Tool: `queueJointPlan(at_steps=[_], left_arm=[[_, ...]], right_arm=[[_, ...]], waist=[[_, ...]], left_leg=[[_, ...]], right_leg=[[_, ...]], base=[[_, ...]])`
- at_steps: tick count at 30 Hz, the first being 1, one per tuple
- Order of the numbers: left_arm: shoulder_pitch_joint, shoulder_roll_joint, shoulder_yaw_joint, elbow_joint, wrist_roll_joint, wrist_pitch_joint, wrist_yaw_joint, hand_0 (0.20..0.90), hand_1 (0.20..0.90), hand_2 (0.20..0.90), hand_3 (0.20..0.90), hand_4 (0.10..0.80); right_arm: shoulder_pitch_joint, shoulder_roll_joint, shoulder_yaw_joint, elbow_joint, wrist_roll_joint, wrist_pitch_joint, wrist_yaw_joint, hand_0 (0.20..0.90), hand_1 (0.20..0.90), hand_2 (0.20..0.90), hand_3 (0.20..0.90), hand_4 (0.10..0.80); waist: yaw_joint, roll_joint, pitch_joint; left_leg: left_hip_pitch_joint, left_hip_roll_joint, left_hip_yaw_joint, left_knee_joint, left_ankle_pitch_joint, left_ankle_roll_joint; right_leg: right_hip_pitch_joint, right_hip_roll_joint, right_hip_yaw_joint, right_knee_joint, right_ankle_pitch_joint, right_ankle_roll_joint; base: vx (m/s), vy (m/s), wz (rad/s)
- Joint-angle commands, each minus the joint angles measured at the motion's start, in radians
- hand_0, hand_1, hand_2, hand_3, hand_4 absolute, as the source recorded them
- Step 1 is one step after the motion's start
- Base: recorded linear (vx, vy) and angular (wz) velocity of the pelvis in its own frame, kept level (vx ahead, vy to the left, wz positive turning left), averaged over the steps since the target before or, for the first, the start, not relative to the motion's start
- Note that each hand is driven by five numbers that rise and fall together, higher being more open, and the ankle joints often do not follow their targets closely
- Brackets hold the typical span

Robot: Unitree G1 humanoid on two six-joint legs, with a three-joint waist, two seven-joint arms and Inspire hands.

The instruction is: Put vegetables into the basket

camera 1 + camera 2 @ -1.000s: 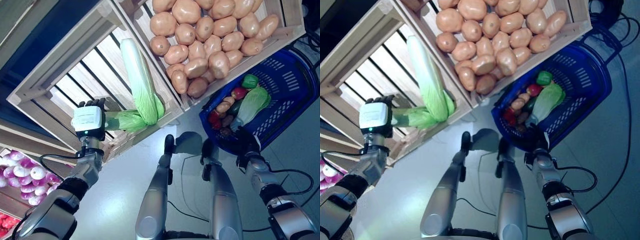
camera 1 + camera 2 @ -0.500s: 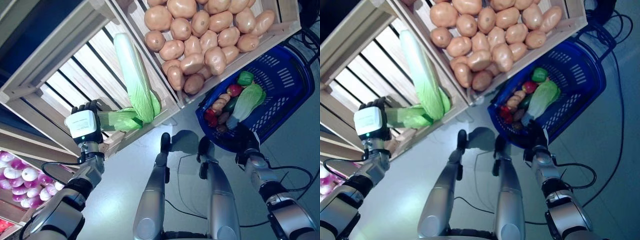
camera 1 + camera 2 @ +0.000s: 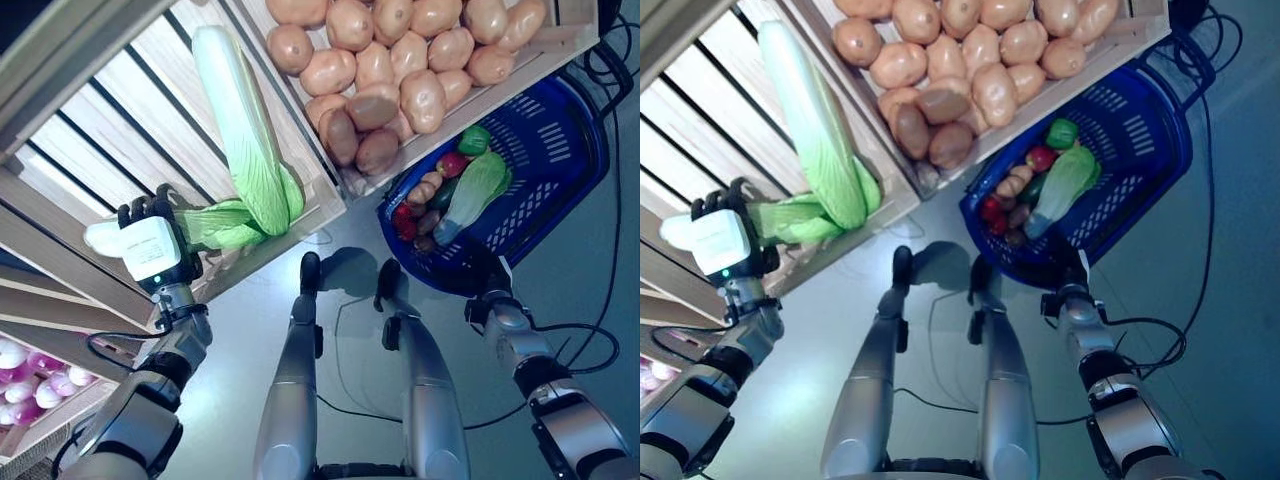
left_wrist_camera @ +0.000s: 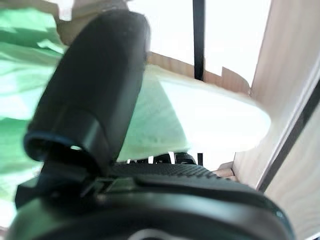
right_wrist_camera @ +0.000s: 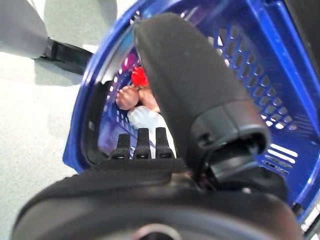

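Left hand at frame left, fingers curled round the cabbage, as before; the hand is now a little lower. Cabbage not yet clear of the crate. Right hand lower right, open at the blue basket rim.

We see two cabbages in the slatted crate at ten o'clock: one cabbage lies lengthwise, the other cabbage just below it. The potato crate sits at one o'clock, the basket of vegetables beside it at two o'clock.
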Motion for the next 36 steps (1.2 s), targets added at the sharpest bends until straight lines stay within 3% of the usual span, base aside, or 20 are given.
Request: queueJointPlan(at_steps=[1, 12, 13, 14, 15, 24, 30, 36], left_arm=[[-0.061, 0.018, 0.076, 0.007, -0.007, -0.006, 0.118, 0.9, 0.9, 0.9, 0.9, 0.8], [-0.139, 0.058, 0.089, 0.025, -0.019, 0.003, 0.165, 0.9, 0.9, 0.9, 0.9, 0.8], [-0.144, 0.061, 0.089, 0.028, -0.024, 0.003, 0.16, 0.756, 0.756, 0.756, 0.756, 0.704], [-0.152, 0.064, 0.09, 0.034, -0.028, -0.003, 0.163, 0.345, 0.345, 0.345, 0.345, 0.43], [-0.157, 0.065, 0.092, 0.04, -0.023, -0.009, 0.161, 0.3, 0.3, 0.3, 0.3, 0.4], [-0.178, 0.075, 0.086, 0.052, -0.021, -0.048, 0.157, 0.3, 0.3, 0.3, 0.3, 0.4], [-0.163, 0.072, 0.098, 0.007, 0.027, -0.141, 0.211, 0.3, 0.3, 0.3, 0.3, 0.4], [-0.094, 0.051, 0.125, -0.083, 0.091, -0.188, 0.259, 0.3, 0.3, 0.3, 0.3, 0.4]], right_arm=[[0.043, -0.041, 0.026, -0.09, 0.017, -0.06, -0.052, 0.9, 0.9, 0.9, 0.9, 0.8], [0.017, -0.064, 0.04, -0.151, 0.036, -0.063, -0.065, 0.9, 0.9, 0.9, 0.9, 0.8], [0.016, -0.064, 0.041, -0.154, 0.035, -0.062, -0.065, 0.9, 0.9, 0.9, 0.9, 0.8], [0.011, -0.066, 0.043, -0.156, 0.039, -0.061, -0.067, 0.9, 0.9, 0.9, 0.9, 0.8], [0.006, -0.066, 0.043, -0.152, 0.038, -0.061, -0.064, 0.9, 0.9, 0.9, 0.9, 0.8], [-0.012, -0.073, 0.046, -0.137, 0.045, -0.081, -0.045, 0.9, 0.9, 0.9, 0.9, 0.8], [-0.009, -0.048, 0.046, -0.143, 0.049, -0.091, -0.062, 0.9, 0.9, 0.9, 0.9, 0.8], [0.04, -0.015, 0.029, -0.175, 0.031, -0.092, -0.099, 0.9, 0.9, 0.9, 0.9, 0.8]], waist=[[-0.014, -0.023, -0.005], [-0.022, -0.026, -0.005], [-0.024, -0.027, -0.005], [-0.024, -0.027, -0.005], [-0.024, -0.027, -0.005], [-0.028, -0.029, -0.005], [-0.023, -0.029, -0.005], [-0.009, -0.019, -0.005]], left_leg=[[-0.101, -0.036, 0.034, 0.077, 0.031, 0.039], [-0.181, -0.045, 0.019, 0.111, 0.025, 0.03], [-0.182, -0.045, 0.018, 0.113, 0.024, 0.029], [-0.183, -0.044, 0.016, 0.111, 0.024, 0.026], [-0.184, -0.044, 0.014, 0.108, 0.026, 0.023], [-0.151, -0.034, 0.016, 0.073, 0.031, 0.014], [-0.087, -0.025, 0.021, 0.032, 0.038, 0.01], [0.013, -0.024, 0.03, -0.031, 0.051, 0.006]], right_leg=[[0.024, 0.048, 0.037, -0.096, 0.092, -0.005], [-0.058, 0.056, 0.041, -0.05, 0.089, -0.003], [-0.059, 0.056, 0.04, -0.049, 0.088, -0.003], [-0.059, 0.057, 0.04, -0.05, 0.087, -0.003], [-0.059, 0.057, 0.04, -0.053, 0.087, -0.002], [-0.022, 0.056, 0.036, -0.101, 0.088, 0.002], [0.049, 0.046, 0.027, -0.153, 0.092, 0.007], [0.156, 0.026, 0.007, -0.207, 0.096, 0.02]], base=[[-0.036, -0.005, 0.05], [-0.04, 0.004, 0.0], [-0.038, 0.0, -0.12], [-0.035, -0.003, -0.11], [-0.031, -0.006, -0.08], [-0.022, -0.009, -0.01], [0.003, -0.033, -0.04], [0.005, -0.021, -0.01]])
